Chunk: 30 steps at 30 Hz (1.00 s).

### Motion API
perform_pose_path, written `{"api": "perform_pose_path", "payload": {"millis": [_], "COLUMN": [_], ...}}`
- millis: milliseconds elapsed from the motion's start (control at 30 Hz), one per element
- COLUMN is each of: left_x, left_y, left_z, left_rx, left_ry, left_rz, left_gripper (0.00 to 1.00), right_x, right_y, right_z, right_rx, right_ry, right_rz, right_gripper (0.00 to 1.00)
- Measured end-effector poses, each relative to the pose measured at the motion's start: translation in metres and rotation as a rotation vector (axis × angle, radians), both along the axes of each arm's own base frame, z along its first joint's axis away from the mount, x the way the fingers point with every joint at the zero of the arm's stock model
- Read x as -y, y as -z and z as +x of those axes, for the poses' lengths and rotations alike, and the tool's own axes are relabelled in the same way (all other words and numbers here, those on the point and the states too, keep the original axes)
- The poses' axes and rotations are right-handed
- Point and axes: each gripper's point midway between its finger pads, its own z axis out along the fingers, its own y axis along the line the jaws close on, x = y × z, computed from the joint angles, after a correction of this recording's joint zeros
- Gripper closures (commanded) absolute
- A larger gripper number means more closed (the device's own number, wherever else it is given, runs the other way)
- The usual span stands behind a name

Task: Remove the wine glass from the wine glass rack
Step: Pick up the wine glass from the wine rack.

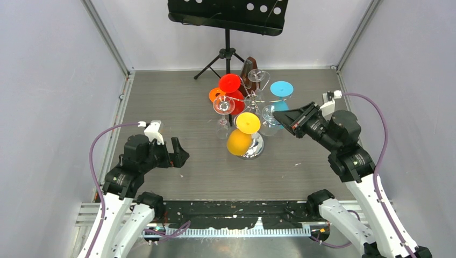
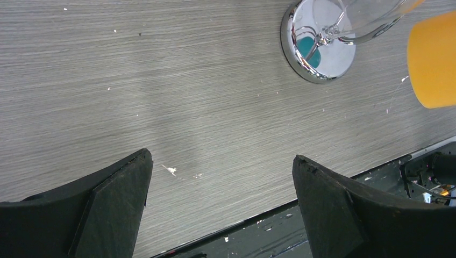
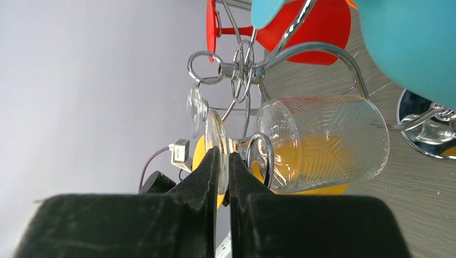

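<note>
The chrome wine glass rack (image 1: 251, 100) stands mid-table on its round mirror base (image 1: 254, 149). Several glasses hang on it upside down. My right gripper (image 1: 280, 120) reaches in from the right and is shut on the foot of a clear ribbed wine glass (image 3: 322, 145). In the right wrist view the gripper (image 3: 221, 153) pinches the thin foot disc, and a chrome scroll loop (image 3: 262, 157) of the rack still circles the stem. My left gripper (image 1: 178, 153) hovers open, low at the left, well away from the rack. The left wrist view shows its gripper (image 2: 221, 158) with only tabletop between the fingers.
Red (image 1: 230, 83), yellow (image 1: 248, 122), orange (image 1: 238, 142) and blue (image 1: 281, 88) glasses crowd the rack, plus other clear ones (image 1: 223, 105). A black tripod music stand (image 1: 227, 16) rises at the back. White walls close in both sides. The rack base (image 2: 317, 48) lies beyond the left fingers.
</note>
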Motion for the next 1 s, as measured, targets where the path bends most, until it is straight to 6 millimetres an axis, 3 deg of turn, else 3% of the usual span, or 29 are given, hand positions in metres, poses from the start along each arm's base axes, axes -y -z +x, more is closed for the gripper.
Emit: {"api": "perform_pose_path", "payload": {"millis": [467, 1000], "left_x": [0.0, 0.0], "left_y": [0.001, 0.002], "left_z": [0.0, 0.001], "left_rx": [-0.003, -0.008], "left_ry": [0.0, 0.0], "left_rz": [0.001, 0.003], "left_gripper": [0.01, 0.01], "right_x": [0.004, 0.027], "right_y": [-0.013, -0.019], "right_z": [0.024, 0.019], "right_rx": [0.006, 0.013], "right_ry": [0.065, 0.15], "right_rz": [-0.043, -0.103], "right_gripper": [0.94, 0.94]}}
